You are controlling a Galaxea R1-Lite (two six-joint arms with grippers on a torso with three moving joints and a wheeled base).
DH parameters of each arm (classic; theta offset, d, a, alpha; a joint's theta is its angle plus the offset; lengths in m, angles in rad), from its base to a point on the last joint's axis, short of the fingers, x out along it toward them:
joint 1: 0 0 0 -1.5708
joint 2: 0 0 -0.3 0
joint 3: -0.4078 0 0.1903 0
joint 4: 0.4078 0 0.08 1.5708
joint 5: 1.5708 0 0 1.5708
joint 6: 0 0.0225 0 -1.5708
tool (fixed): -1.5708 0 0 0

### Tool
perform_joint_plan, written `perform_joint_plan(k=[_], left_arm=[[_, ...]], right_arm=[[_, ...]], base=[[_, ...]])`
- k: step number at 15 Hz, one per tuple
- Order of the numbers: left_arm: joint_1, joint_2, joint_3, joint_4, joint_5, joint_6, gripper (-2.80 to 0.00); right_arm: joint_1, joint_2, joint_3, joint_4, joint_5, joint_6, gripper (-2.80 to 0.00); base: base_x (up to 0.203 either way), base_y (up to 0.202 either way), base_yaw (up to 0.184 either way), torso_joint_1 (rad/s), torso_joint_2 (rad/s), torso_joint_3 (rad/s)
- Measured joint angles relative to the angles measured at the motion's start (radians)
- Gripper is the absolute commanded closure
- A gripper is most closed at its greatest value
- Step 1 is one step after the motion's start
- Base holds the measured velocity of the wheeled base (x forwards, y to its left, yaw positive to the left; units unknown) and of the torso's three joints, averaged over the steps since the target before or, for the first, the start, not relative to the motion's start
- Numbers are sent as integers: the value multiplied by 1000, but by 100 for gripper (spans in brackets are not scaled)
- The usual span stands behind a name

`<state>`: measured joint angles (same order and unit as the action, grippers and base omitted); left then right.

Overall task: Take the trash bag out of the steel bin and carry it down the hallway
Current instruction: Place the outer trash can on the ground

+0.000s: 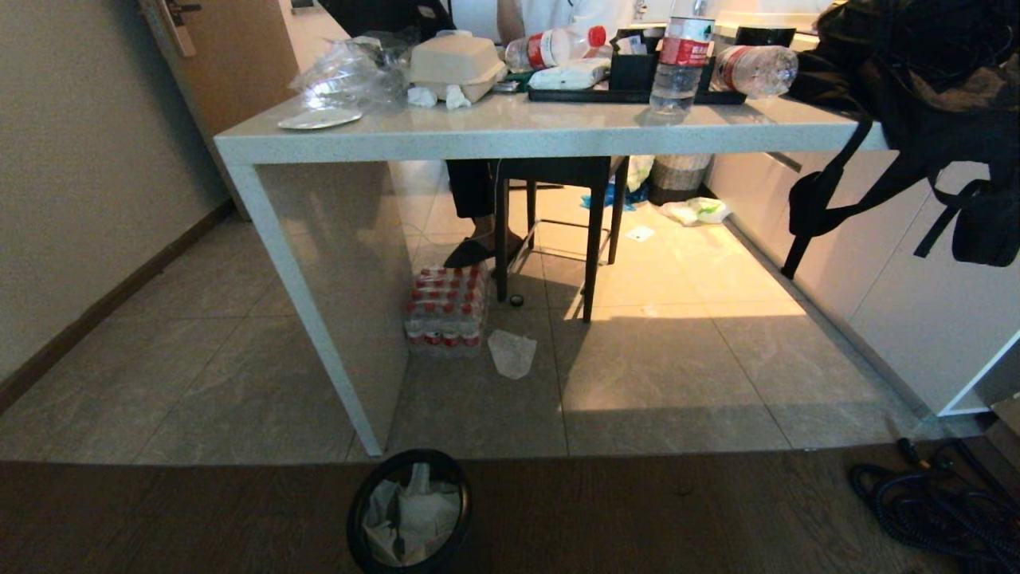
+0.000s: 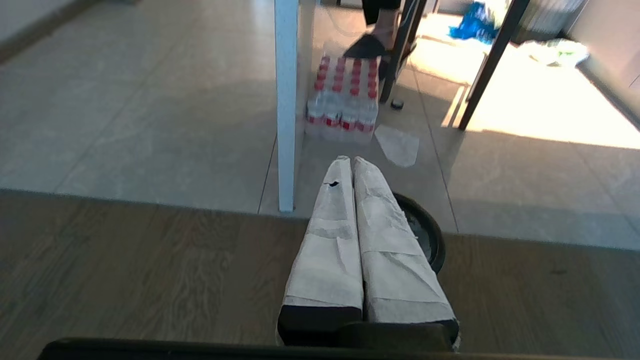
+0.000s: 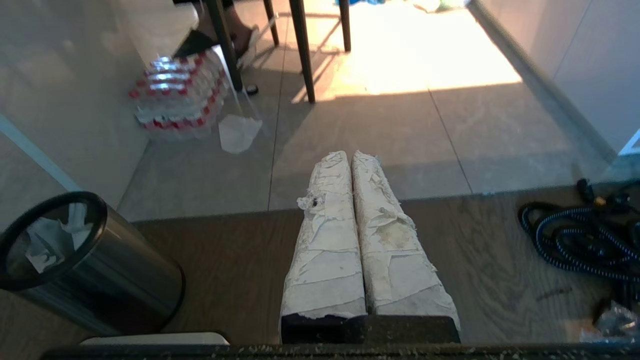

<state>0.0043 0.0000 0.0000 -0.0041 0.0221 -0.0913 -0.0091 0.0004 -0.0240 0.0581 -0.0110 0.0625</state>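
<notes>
At six o'clock in the head view, nearest the robot, the steel bin (image 1: 409, 510) stood on dark wood-look flooring with the trash bag (image 1: 414, 514) crumpled inside it, pale plastic bunched below the dark rim. Neither arm showed in that view. The left gripper (image 2: 349, 165) hung back from the bin, its taped fingers pressed together and grasping nothing; the right gripper (image 3: 350, 159) was likewise clenched and empty, with the bin off to one side of it and a coiled black cable (image 3: 575, 240) on the other. Judged from this, the task had barely begun: the bag had not been lifted out, and the carry down the hallway, which was not visible, remained entirely ahead. Toward twelve o'clock, past the seam where tile began, a flat white wrapper scrap (image 1: 511, 352) lay beside a shrink-wrapped pack of bottles (image 1: 446, 307) at the foot of a white table (image 1: 398, 143). Farther on, a person (image 1: 478, 239) sat on a dark chair (image 1: 594, 231), and at one o'clock a second bin (image 1: 677, 177) stood with loose bags beside it.
</notes>
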Motion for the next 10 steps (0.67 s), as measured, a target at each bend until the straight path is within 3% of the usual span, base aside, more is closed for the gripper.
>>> perform_joint_plan(k=[10], left_arm=[[0, 0, 0, -1, -3, 3, 0]], right_arm=[[0, 0, 0, 0, 0, 0, 0]], base=[[0, 0, 0, 3, 2, -197]])
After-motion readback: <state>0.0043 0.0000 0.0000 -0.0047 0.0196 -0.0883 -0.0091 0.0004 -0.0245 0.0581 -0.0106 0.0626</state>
